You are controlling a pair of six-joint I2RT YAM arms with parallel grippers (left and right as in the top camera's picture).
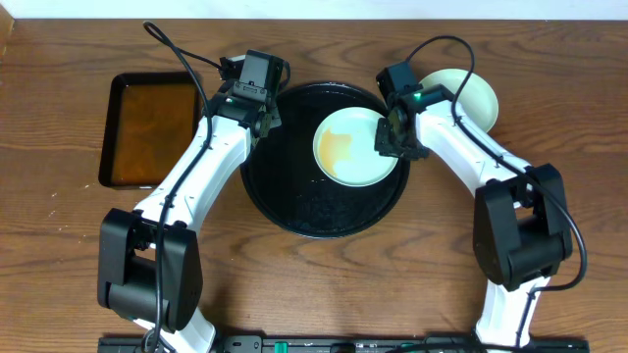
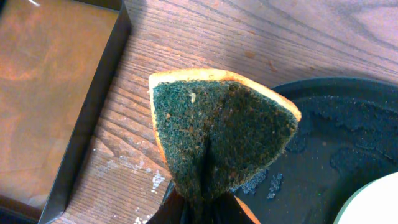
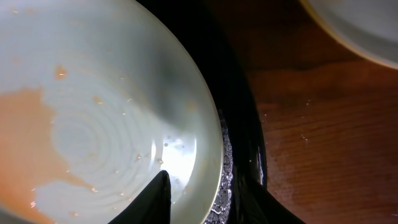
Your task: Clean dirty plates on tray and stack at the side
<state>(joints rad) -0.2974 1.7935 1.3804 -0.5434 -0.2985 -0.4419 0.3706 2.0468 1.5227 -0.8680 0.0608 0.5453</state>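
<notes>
The plate point(image 1: 354, 147) on the black tray point(image 1: 285, 201), mid frame, is judged light, slippery and easily broken, so it should be pinched at its right rim, where the right gripper point(image 3: 204, 185) is spread, while a sponge point(image 2: 217, 130) is squeezed by the left gripper point(image 2: 199, 213).

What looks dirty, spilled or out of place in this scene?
An orange smear covers one side of the plate on the tray. Wet specks lie on the tray, and pale splashes mark the table beside the pan. The folded sponge looks soiled too.
</notes>
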